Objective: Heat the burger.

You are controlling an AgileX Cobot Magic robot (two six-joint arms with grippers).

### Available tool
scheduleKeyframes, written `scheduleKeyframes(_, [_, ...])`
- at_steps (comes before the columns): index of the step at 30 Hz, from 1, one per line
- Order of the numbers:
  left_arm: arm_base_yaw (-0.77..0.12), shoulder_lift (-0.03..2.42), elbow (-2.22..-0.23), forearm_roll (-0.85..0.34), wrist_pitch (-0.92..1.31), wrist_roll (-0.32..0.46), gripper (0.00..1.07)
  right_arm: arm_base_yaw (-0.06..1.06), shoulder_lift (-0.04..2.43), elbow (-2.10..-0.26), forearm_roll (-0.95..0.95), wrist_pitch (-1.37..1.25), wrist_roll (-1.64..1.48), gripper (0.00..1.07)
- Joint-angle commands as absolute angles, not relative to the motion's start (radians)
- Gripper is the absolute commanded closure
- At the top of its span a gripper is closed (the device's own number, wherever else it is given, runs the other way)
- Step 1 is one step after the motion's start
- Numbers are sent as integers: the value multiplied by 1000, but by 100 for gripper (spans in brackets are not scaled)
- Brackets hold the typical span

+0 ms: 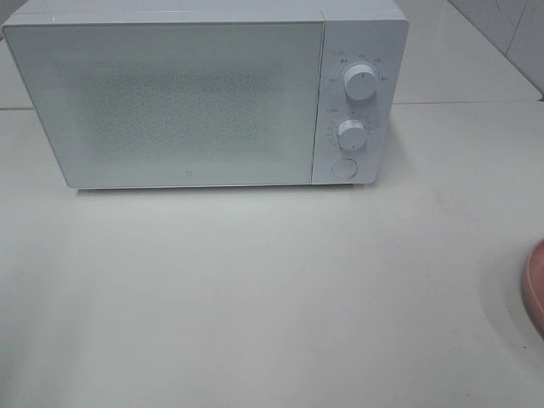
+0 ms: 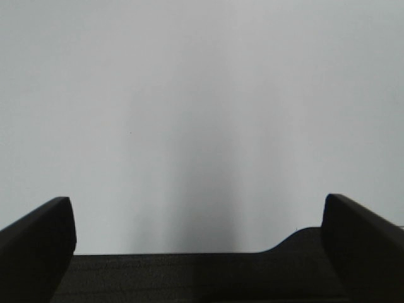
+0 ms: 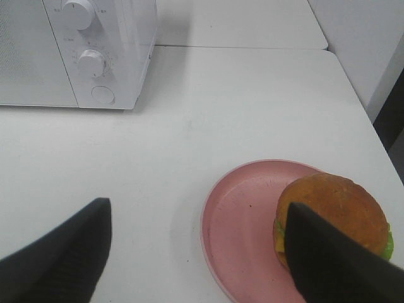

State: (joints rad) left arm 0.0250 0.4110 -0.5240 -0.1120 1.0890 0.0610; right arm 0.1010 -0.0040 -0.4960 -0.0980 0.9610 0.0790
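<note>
The burger (image 3: 338,208), with a glossy brown bun and a bit of green and yellow at its edge, sits on a pink plate (image 3: 243,227) in the right wrist view. My right gripper (image 3: 199,211) hangs open above the table beside the plate, holding nothing. One of its dark fingers (image 3: 334,262) overlaps the burger's near side in the picture. The left gripper (image 2: 199,233) is wide open over a bare white surface. In the exterior high view only the plate's rim (image 1: 535,289) shows at the right edge; the burger and both grippers are out of that view.
A white microwave (image 1: 187,93) stands at the back of the white table (image 1: 255,297) with its door closed. Two round knobs (image 1: 359,82) (image 1: 349,133) and a round button (image 1: 342,167) sit on its right panel. The microwave (image 3: 107,44) also shows far from the plate.
</note>
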Motion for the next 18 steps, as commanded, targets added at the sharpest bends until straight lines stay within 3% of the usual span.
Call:
scheduleKeyframes(1, [28, 357, -520, -124, 1074, 62, 9, 95, -29, -495, -96, 961, 72, 36])
scheduleKeyframes(18, [28, 6, -520, -123, 1073, 62, 9, 95, -29, -495, -96, 961, 72, 36])
